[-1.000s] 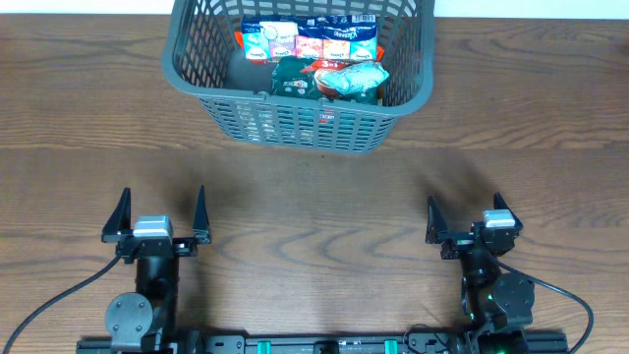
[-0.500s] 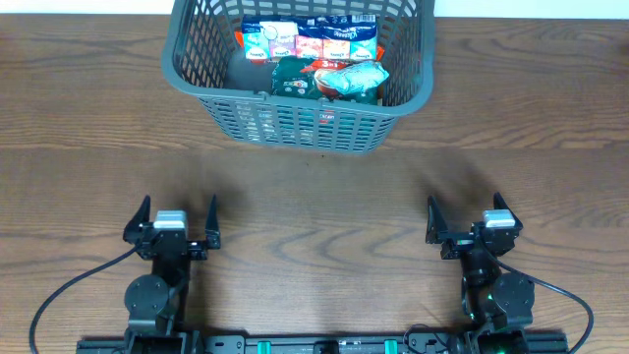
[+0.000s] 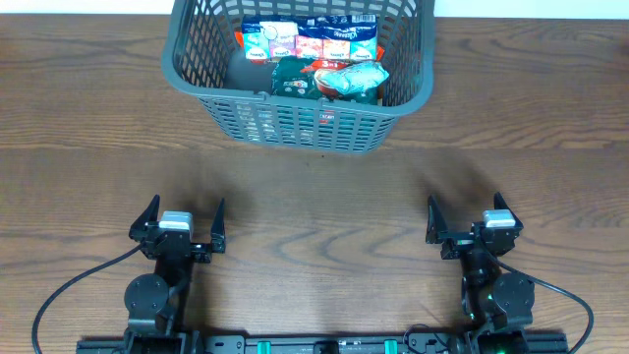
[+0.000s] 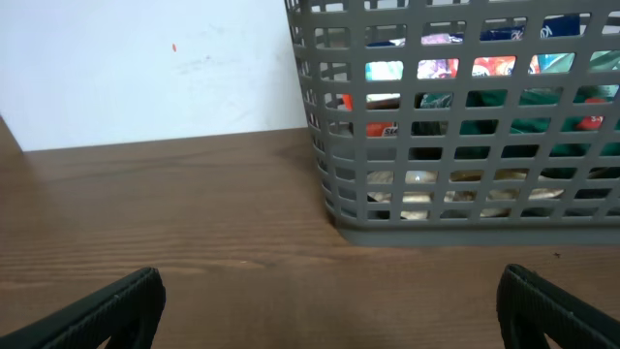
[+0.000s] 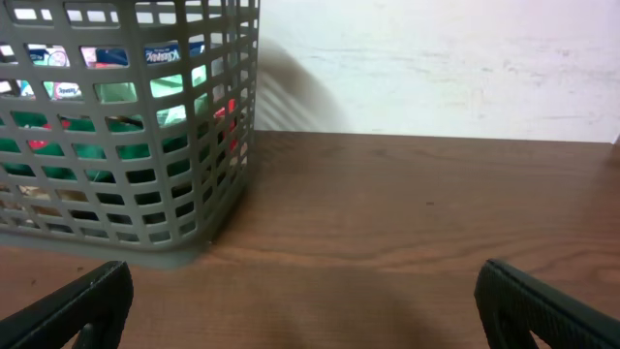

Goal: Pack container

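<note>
Left hand (image 3: 186, 208) pulled back, spread apart, right hand (image 3: 464, 205) likewise apart, container (image 3: 300, 126) at far edge.

You're looking at a brown wood-grain table (image 3: 314, 192); one thing rests directly on it, the grey slotted container (image 3: 295, 122), upright at the far edge.

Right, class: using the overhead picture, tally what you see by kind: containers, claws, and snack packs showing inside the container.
Container: 1
Claws: 2 (left claw, right claw)
Snack packs showing: 3 (multicoloured pack, dark green pack, pale green pack)
Total: 6
</note>
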{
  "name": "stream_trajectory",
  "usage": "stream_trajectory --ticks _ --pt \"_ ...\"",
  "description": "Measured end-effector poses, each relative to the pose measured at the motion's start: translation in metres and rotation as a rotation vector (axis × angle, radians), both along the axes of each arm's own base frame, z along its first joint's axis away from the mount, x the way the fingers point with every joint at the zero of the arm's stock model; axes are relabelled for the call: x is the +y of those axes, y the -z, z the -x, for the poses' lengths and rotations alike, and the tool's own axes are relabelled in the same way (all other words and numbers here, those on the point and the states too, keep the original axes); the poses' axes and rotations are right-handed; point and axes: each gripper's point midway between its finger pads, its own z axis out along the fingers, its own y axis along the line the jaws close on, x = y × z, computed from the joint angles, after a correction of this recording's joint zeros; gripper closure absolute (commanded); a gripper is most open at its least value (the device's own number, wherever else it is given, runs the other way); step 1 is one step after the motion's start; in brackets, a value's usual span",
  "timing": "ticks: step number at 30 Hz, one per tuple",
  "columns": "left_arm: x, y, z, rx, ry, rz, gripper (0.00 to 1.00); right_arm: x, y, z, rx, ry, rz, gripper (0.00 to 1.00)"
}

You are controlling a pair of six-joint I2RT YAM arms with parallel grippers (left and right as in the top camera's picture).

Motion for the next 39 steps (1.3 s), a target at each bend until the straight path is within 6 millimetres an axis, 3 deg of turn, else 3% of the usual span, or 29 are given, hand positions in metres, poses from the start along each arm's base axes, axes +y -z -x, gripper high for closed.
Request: stream_trajectory --ticks 39 --pt "0.0000 0.0000 0.0000 0.000 0.000 0.000 0.01 0.0000 0.0000 0.0000 0.000 0.000 -0.002 0.01"
